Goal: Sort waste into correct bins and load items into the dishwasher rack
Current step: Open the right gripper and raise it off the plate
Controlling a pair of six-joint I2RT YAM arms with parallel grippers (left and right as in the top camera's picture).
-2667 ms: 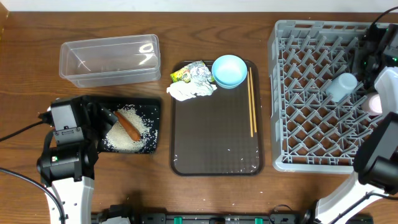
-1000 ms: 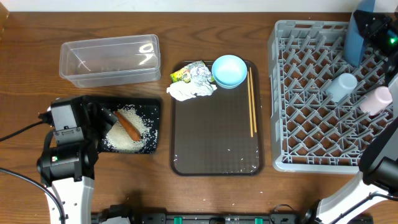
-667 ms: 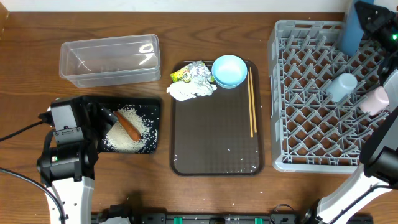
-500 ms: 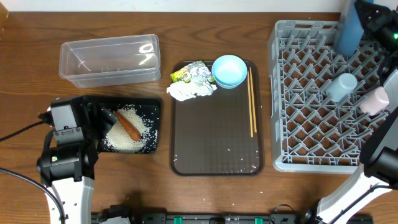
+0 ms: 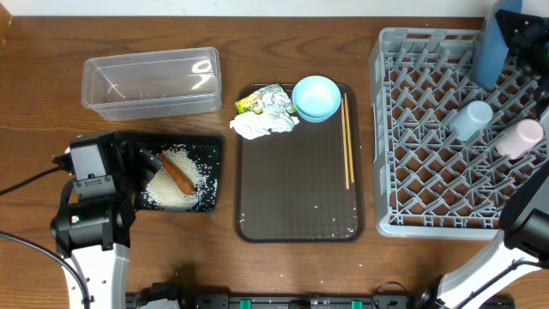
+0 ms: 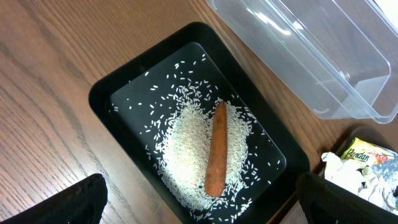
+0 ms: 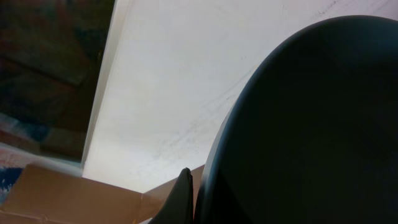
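Observation:
My right gripper [image 5: 520,27] is shut on the rim of the large dark blue bowl [image 5: 494,47], which it holds edge-up over the far right corner of the grey dishwasher rack [image 5: 429,184]. The bowl [image 7: 311,124] fills the right wrist view, with one finger [image 7: 181,198] against it. A light blue cup [image 5: 471,119] and a pink cup [image 5: 520,137] lie in the rack. My left gripper [image 6: 202,202] hangs open above the black tray [image 5: 208,149], which holds rice [image 6: 186,149] and a carrot [image 6: 215,149]. The clear tub [image 5: 151,81] stands behind it.
On the brown serving tray [image 5: 296,202] are a small light blue bowl [image 5: 316,97], chopsticks [image 5: 346,142], a green-yellow wrapper [image 5: 262,100] and a white tissue [image 5: 262,127], the chopsticks along its right side, the rest at its far end. A few rice grains lie near its front edge.
The right gripper lifted the dark blue bowl to the rack's far right corner, then swung it a little left and back right. The left arm has not moved.

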